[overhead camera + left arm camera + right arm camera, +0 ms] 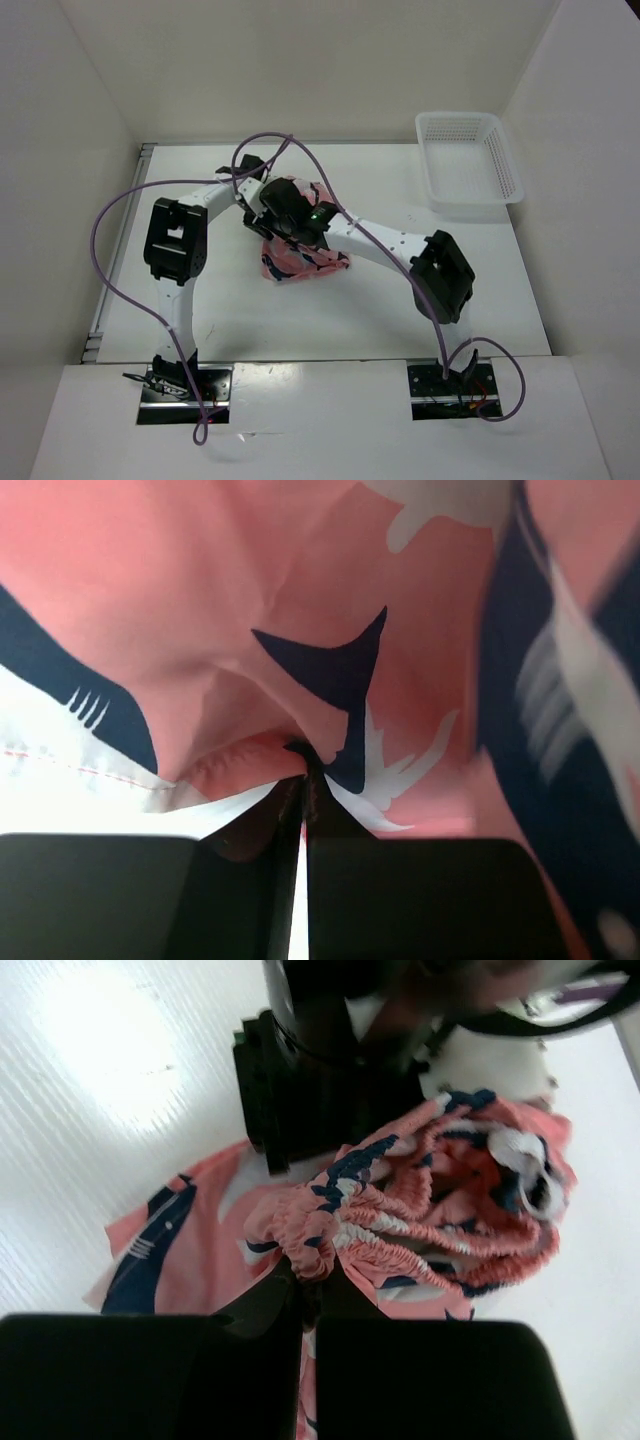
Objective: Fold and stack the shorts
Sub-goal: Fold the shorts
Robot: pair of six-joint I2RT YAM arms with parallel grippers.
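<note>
Top external showed your soft coral-pink shark-print shorts (296, 262) bunched mid white table (330, 320); left gripper (303, 758) and right gripper (308, 1272) both pinched them tight.

I've got the left arm (178, 250) and right arm (395, 245) bent inward, wrists close together. The left gripper (303, 778) and right gripper (308, 1282) each pinch the shorts (290, 262), jaws closed.
</note>
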